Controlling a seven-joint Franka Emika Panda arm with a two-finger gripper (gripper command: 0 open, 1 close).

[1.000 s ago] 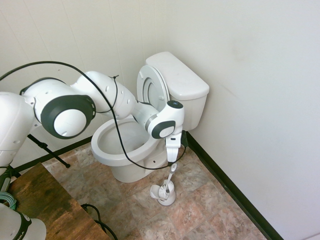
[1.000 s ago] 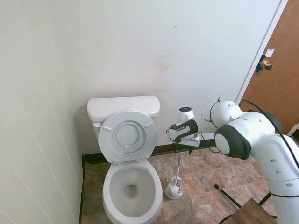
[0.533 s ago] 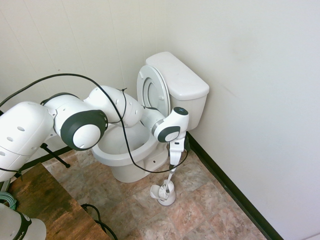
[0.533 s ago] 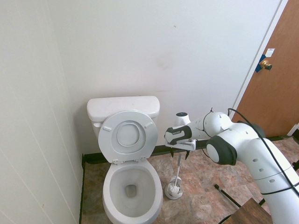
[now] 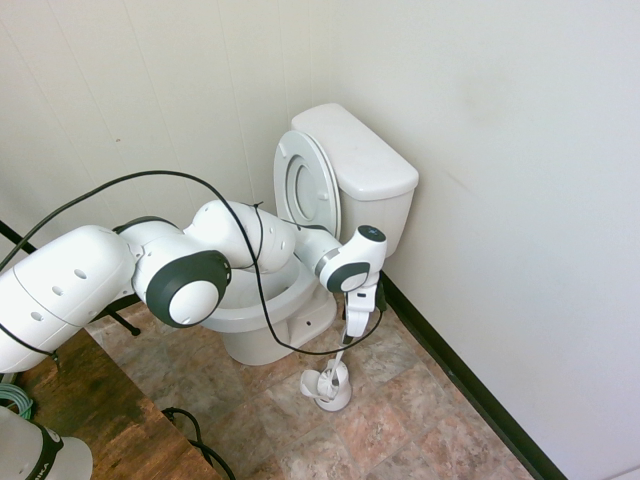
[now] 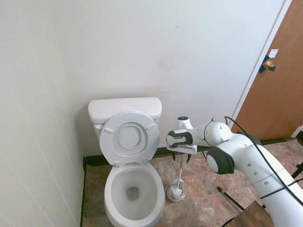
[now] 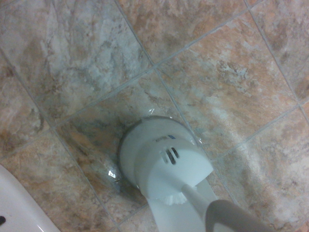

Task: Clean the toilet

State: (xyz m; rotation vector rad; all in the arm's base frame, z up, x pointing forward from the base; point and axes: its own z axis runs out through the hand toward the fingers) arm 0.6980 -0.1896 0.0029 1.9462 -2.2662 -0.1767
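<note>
Glossy oval toilet [image 6: 133,189]; round white brush holder [image 7: 159,157] on marbled tile.

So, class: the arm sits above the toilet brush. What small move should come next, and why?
Probably lower a little further, then close: the open end effector sits right at the brush handle top, and the brush stands in its holder beside the toilet.

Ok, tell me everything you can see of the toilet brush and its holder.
The toilet brush is white with a slim straight handle, standing nearly upright in a small round white holder that looks like plastic, with slots in its top. It sits on the mottled brown floor tiles right beside the toilet, on the door side. The gripper hangs directly over the handle's top; whether it touches cannot be told.
</note>
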